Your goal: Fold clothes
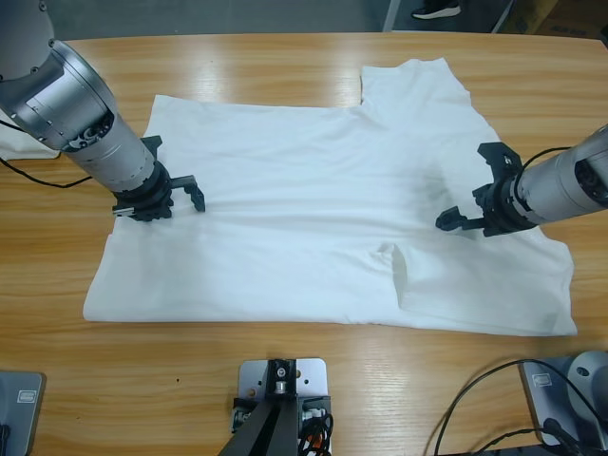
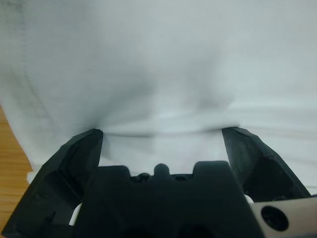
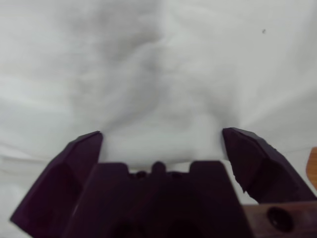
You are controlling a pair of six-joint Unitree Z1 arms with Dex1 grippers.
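Centrally, you see the white T-shirt [image 1: 313,209] spread across the wooden worktop [image 1: 285,66], lying mostly flat, with one short sleeve reaching toward the far edge at upper right and a small raised fold near its lower middle; its near side edge runs roughly parallel to the near edge of the worktop. At the shirt's left edge you find the left tool [image 1: 186,194], its two black jaws spread apart and pressed down onto the cloth; your left wrist view shows fabric bunched in a shallow ridge between the jaws [image 2: 163,130], with a stitched hem and a strip of bare wood at the left margin. On the shirt's right side, the right tool [image 1: 472,187] likewise rests low on the cloth with its jaws spread; your right wrist view shows white fabric [image 3: 158,89] filling the frame and gathered softly between the jaws, with a sliver of wood at the right margin. Both silver arms enter from opposite side edges of the high view, well apart from each other.
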